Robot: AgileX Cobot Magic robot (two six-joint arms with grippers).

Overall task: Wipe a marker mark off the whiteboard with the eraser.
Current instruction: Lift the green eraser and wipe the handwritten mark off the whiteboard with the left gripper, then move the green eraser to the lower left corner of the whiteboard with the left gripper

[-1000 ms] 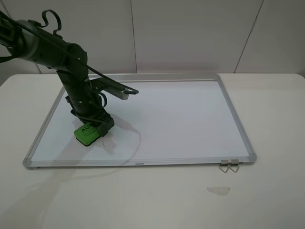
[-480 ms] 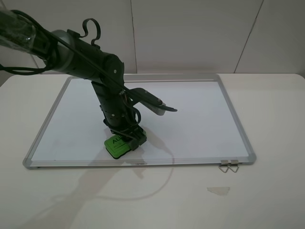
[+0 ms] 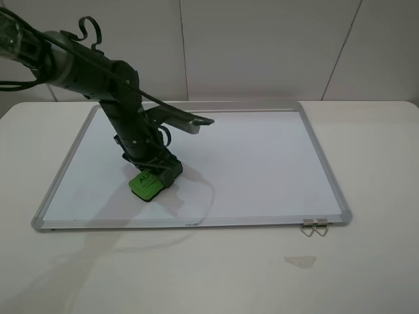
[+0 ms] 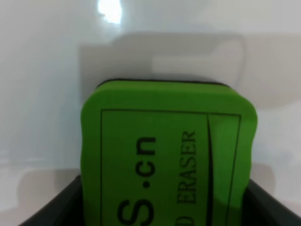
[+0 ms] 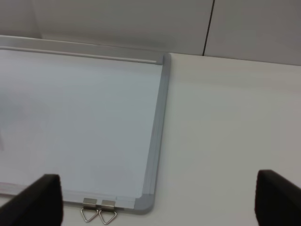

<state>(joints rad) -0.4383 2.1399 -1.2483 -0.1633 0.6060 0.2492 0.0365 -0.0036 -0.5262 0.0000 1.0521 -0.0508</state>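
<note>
We log the eraser (image 3: 148, 186) at lower left of the board (image 3: 262, 163), felt down, clamped across its sides by the left gripper (image 3: 159, 173); we judge it light, firm, slightly squashy, best held there.

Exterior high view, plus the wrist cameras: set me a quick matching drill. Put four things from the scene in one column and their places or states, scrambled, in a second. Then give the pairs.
Things
1. eraser
2. metal clips
3. pale scrap
4. right gripper

Places or states
A. lying on the table, off the board
B. open, holding nothing
C. clamped in the left gripper, resting on the whiteboard
D. at the whiteboard's near edge, by its right corner

Pairs: 1-C, 2-D, 3-A, 4-B
</note>
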